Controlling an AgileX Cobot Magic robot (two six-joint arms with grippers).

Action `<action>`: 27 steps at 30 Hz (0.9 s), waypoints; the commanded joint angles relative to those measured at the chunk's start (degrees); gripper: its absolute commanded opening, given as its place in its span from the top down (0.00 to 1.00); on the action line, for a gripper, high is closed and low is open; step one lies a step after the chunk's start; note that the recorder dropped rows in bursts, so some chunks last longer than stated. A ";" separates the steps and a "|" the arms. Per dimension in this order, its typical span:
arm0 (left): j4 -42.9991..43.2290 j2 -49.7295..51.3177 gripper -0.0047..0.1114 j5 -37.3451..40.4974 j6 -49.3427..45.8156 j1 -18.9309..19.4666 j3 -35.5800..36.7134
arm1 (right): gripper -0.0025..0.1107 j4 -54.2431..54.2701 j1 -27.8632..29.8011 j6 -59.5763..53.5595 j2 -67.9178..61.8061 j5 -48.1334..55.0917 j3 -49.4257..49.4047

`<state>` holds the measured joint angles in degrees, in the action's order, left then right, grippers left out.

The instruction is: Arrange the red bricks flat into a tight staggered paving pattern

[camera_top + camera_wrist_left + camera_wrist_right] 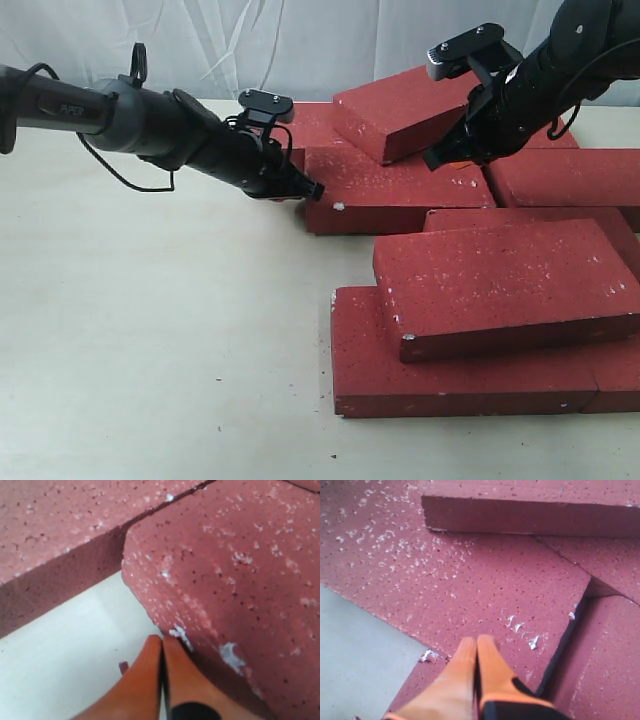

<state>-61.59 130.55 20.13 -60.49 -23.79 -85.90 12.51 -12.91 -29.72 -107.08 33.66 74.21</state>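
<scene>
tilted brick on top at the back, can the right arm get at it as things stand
Probably yes. The right arm's shut fingers hover close to the near edge of the tilted brick, nothing stands between them, and its top face is bare.

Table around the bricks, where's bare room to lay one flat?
The table is bare across the exterior view's left side, below the left gripper, plus a narrow strip in front of the nearest brick. The right side is crowded: a stacked brick lies atop others, and a tilted brick leans at the back by the right gripper.
</scene>
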 commanded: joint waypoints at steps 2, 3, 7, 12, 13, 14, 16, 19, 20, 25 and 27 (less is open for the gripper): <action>-0.74 0.04 0.96 -1.16 0.06 -1.52 -0.38 | 0.99 -0.22 0.28 -0.05 0.52 -0.28 -0.17; -0.74 0.04 0.96 -1.16 0.06 -1.52 -0.38 | 0.99 -0.22 0.28 -0.05 0.52 -0.18 -0.17; -0.47 0.17 0.96 -0.22 0.06 -1.52 -0.38 | 0.99 -0.22 0.28 0.05 0.52 -0.06 -0.17; 12.48 -0.66 0.96 -0.03 8.62 1.64 -0.38 | 0.99 -0.22 0.28 -0.09 0.52 0.54 -0.17; 13.82 -0.97 0.96 0.24 10.04 2.46 -0.38 | 0.99 -0.22 0.28 -0.09 0.52 0.54 -0.17; 14.73 -1.54 0.96 1.02 11.07 3.29 -0.38 | 0.99 -0.22 0.28 -0.09 0.52 0.43 -0.17; 12.93 -2.36 0.96 2.95 11.07 3.70 -0.38 | 0.99 -0.22 0.28 -0.09 0.52 0.31 -0.17; 9.39 -2.25 0.96 3.61 10.58 1.85 -0.38 | 0.99 -0.22 0.28 -0.09 0.52 0.31 -0.17; 8.98 -1.67 0.96 1.94 10.58 0.53 -0.38 | 0.99 -0.22 0.28 -0.09 0.52 0.31 -0.17; 8.39 0.10 0.96 -2.09 10.58 -2.45 -0.52 | 0.99 -0.47 0.28 -0.09 0.52 0.31 -0.17; 8.24 0.44 0.96 -3.20 10.58 -3.29 -0.78 | 0.99 -0.47 0.28 -0.09 0.52 0.31 -0.17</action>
<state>-52.54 130.60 18.96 -50.02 -25.93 -86.16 12.51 -12.91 -29.72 -107.08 34.20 74.21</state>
